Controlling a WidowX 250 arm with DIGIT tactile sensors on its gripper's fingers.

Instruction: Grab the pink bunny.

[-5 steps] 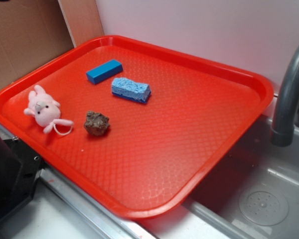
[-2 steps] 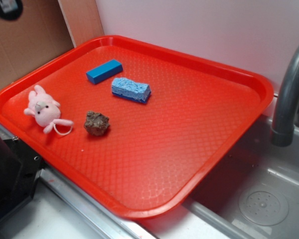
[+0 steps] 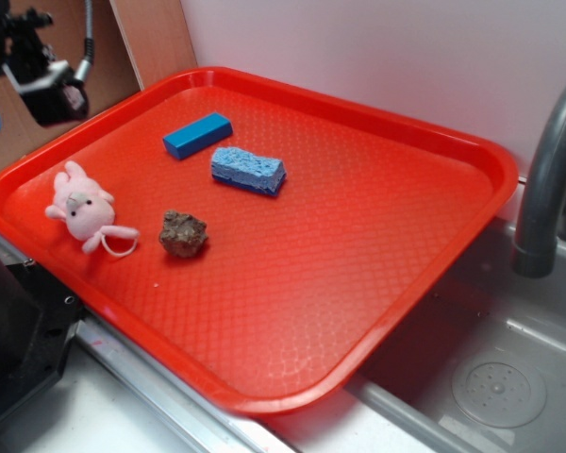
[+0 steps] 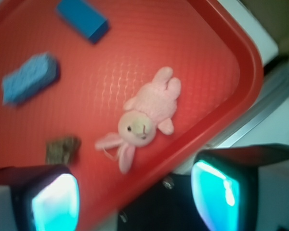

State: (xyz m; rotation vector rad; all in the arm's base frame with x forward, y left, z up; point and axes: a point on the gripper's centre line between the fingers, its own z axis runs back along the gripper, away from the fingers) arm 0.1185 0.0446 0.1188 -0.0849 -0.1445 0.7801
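Near the tray's left rim: the pink bunny (image 3: 83, 209) is lying alone, its white string loop trailing toward the brown lump (image 3: 183, 233) just beside it.
Claw: the claw (image 4: 135, 195) is hanging released, its two glowing fingers (image 4: 55, 202) standing wide apart at the bottom of the wrist view, touching nothing; in the exterior view it is showing only as a dark shape at the top left corner (image 3: 38, 71), apart from the bunny.
Tray edges: the red tray (image 3: 358, 283) is running a raised lip all round; the bunny is sitting close to the left lip, with bare tray behind it and to its right.
Open room: the whole right half of the tray is lying bare, and a clear gap is separating the bunny from the blue block (image 3: 198, 135) and the blue sponge (image 3: 248, 170) farther back.
Right of the tray: a grey faucet (image 3: 547, 179) is rising over a sink (image 3: 491, 377).
Wrist view only: the bunny's face and both ears (image 4: 147, 118) are showing from above, with the tray lip just below it and dark hardware under that lip; this view is blurred.
Exterior view only: the faucet, sink, wall and cardboard at the back left are showing.
Writing: no readable lettering is showing in either view.
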